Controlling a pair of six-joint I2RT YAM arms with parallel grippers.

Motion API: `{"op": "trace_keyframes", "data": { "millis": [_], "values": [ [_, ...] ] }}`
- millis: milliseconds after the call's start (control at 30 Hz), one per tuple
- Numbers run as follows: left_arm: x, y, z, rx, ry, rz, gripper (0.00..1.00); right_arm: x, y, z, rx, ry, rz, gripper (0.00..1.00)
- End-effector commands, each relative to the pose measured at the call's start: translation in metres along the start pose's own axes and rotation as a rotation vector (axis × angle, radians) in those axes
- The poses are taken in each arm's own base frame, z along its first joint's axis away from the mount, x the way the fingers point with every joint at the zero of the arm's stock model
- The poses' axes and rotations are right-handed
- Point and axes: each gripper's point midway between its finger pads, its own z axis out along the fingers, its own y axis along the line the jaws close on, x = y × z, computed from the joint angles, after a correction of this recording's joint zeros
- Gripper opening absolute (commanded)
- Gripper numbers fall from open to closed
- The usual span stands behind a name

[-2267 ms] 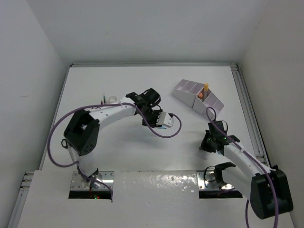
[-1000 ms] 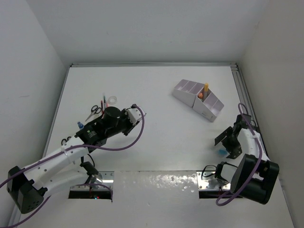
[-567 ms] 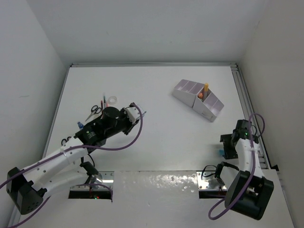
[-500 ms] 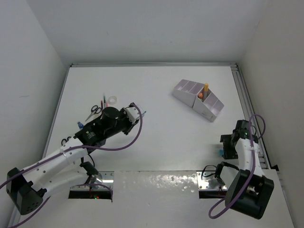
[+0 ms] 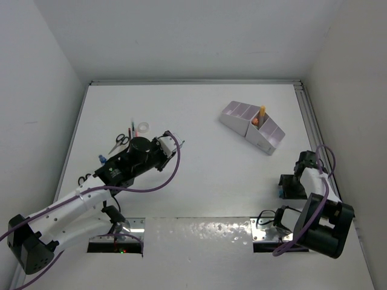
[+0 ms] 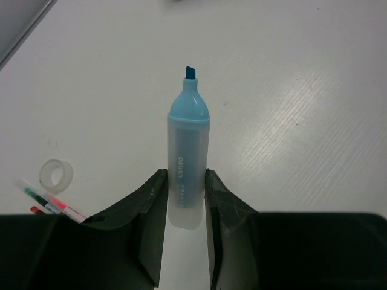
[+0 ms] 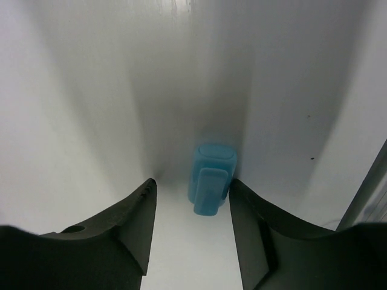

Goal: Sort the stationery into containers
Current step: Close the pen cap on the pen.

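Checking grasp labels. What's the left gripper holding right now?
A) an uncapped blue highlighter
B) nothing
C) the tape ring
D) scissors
A: the left wrist view shows the left gripper clamped on the blue highlighter, its chisel tip bare, while the tape ring lies on the table.

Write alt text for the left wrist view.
The left gripper is shut on a blue highlighter, its uncapped tip pointing away, with the white table behind it. A tape ring and thin pens lie at lower left.
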Motion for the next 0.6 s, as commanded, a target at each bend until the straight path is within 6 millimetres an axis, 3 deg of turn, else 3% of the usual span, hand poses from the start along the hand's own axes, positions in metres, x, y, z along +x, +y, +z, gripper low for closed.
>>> {"op": "trace_keyframes", "data": {
  "millis": [0, 67, 133, 433, 567],
  "values": [
    [-0.018, 0.011, -0.003, -0.044, -0.062, -0.018, 0.00, -0.004, -0.011, 0.010, 0.029, -0.027, 0.006, 0.49],
    [-0.018, 0.010, -0.002, -0.042, -0.061, -0.018, 0.00, -0.005, -0.014, 0.011, 0.027, -0.032, 0.008, 0.41],
    [-0.020, 0.012, -0.001, -0.046, -0.063, -0.019, 0.00, -0.007, -0.015, 0.011, 0.022, -0.040, 0.002, 0.40],
    [-0.024, 0.013, 0.000, -0.042, -0.067, -0.013, 0.00, -0.013, -0.021, 0.012, 0.064, -0.045, -0.069, 0.49],
    [-0.024, 0.014, 0.000, -0.045, -0.065, -0.011, 0.00, -0.012, -0.022, 0.015, 0.062, -0.043, -0.069, 0.35]
  ]
}}
